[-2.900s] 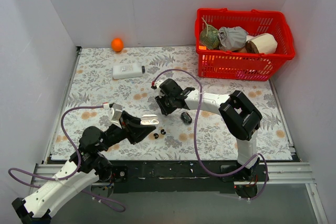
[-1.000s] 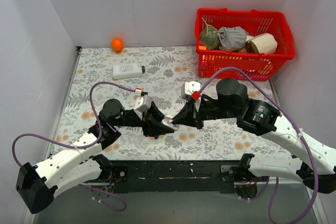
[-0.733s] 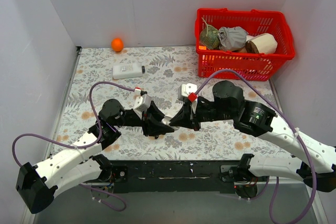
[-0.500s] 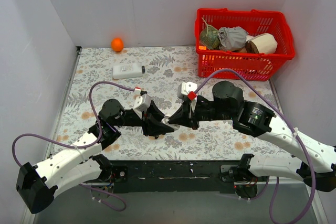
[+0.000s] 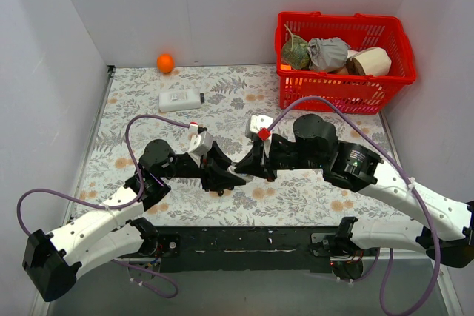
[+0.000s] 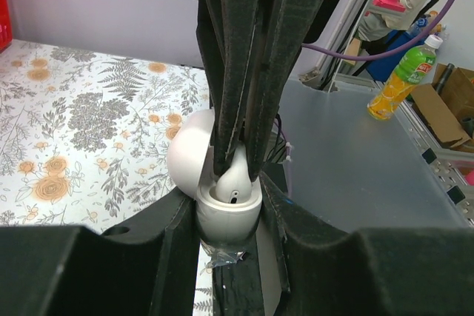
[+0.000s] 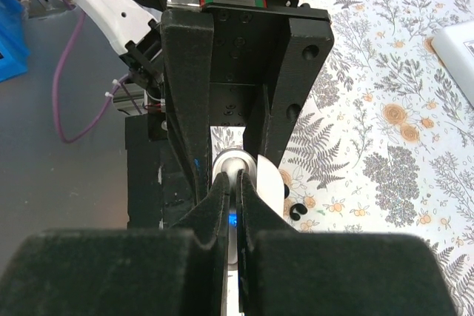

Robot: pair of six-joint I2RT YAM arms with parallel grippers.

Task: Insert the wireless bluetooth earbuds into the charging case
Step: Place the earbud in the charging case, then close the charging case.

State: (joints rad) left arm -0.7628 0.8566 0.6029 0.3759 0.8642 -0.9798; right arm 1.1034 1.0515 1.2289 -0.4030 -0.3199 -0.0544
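My left gripper (image 5: 227, 176) is shut on the white charging case (image 6: 228, 216), whose lid (image 6: 185, 162) is tipped open to the left. My right gripper (image 7: 237, 192) comes in from the right, nearly level, shut on a white earbud (image 6: 234, 181) whose lower end sits in the case's well. In the top view the two grippers meet tip to tip at mid-table, and the case (image 5: 235, 172) barely shows between them. Two tiny black buds (image 7: 293, 212) lie on the floral mat just beside the case.
A red basket (image 5: 344, 83) with several items stands at the back right. A white bottle (image 5: 181, 99) and an orange ball (image 5: 165, 62) lie at the back left. Purple cables loop over both arms.
Three seconds ago the arms were apart. Over the last second the right gripper has crept leftward onto the case in the left gripper, which has stayed put.
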